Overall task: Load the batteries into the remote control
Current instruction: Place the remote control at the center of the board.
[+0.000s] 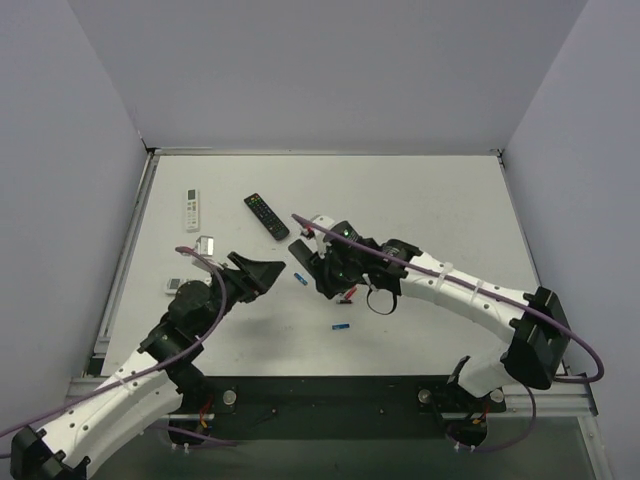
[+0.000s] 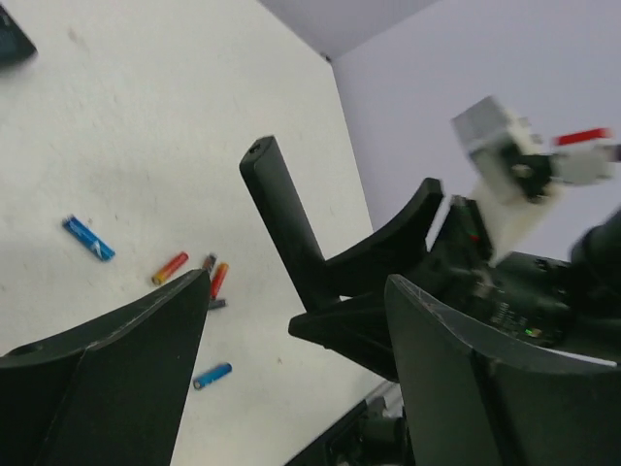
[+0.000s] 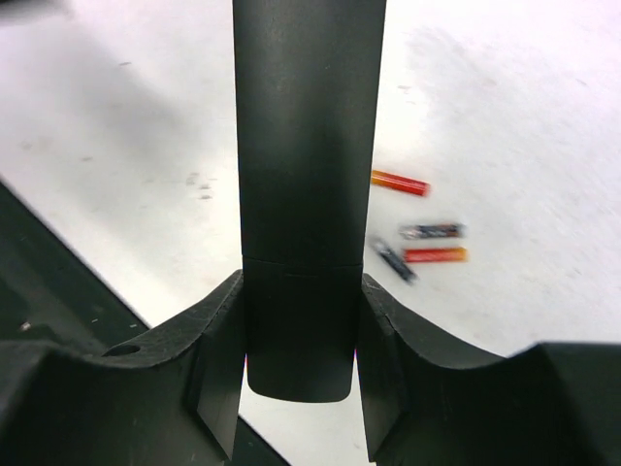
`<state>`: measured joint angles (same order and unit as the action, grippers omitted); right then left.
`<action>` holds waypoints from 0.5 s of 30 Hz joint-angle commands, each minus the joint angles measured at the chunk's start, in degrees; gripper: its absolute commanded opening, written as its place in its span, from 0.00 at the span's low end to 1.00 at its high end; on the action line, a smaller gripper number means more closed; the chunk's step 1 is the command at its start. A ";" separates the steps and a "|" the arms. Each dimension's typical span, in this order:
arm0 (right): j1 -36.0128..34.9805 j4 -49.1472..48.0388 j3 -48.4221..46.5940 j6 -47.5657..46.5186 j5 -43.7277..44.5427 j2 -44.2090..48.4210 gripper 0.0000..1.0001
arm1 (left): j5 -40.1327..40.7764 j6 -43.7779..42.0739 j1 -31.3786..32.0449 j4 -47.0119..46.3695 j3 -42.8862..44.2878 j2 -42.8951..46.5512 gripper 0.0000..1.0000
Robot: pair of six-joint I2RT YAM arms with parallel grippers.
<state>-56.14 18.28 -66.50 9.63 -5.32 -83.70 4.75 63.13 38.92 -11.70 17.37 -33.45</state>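
My right gripper (image 3: 301,340) is shut on the slim matte-black remote control (image 3: 306,175) near its end and holds it above the table. In the top view the remote (image 1: 300,250) sticks out of that gripper (image 1: 318,268) toward the left. My left gripper (image 1: 270,280) is open and empty, just left of the remote. In the left wrist view the remote (image 2: 284,223) stands beyond the open gripper (image 2: 296,291). Several batteries lie on the table: red-orange ones (image 3: 399,183) (image 3: 435,255), two dark ones (image 3: 432,231), and blue ones (image 2: 88,238) (image 2: 212,376) (image 1: 341,326).
A black remote with coloured buttons (image 1: 266,216) lies at the back centre-left. White remotes (image 1: 192,209) (image 1: 206,245) (image 1: 175,285) lie along the left side. Walls close the table (image 1: 450,210) at left, back and right.
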 commanded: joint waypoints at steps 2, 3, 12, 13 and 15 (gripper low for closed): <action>11.91 4.65 2.25 0.83 1.63 4.16 0.08 | 16.58 -21.19 0.02 24.75 15.56 7.87 0.87; 14.80 4.83 3.47 1.01 1.46 4.33 0.08 | 18.78 -25.82 0.02 26.63 17.16 8.92 0.88; 43.90 3.34 9.37 0.30 1.63 2.23 0.07 | 37.16 -45.27 -0.07 35.88 23.33 19.65 0.90; 45.84 2.99 9.54 0.39 0.93 1.18 0.07 | 38.65 -45.99 -0.07 35.87 22.72 20.78 0.91; 50.92 2.11 9.81 0.66 0.93 -0.14 0.08 | 39.71 -47.22 0.02 35.61 22.01 21.58 0.91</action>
<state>-12.19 20.82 -57.23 9.91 -4.08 -81.73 37.23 24.75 38.92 20.18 39.75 -13.34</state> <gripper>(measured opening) 0.379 0.904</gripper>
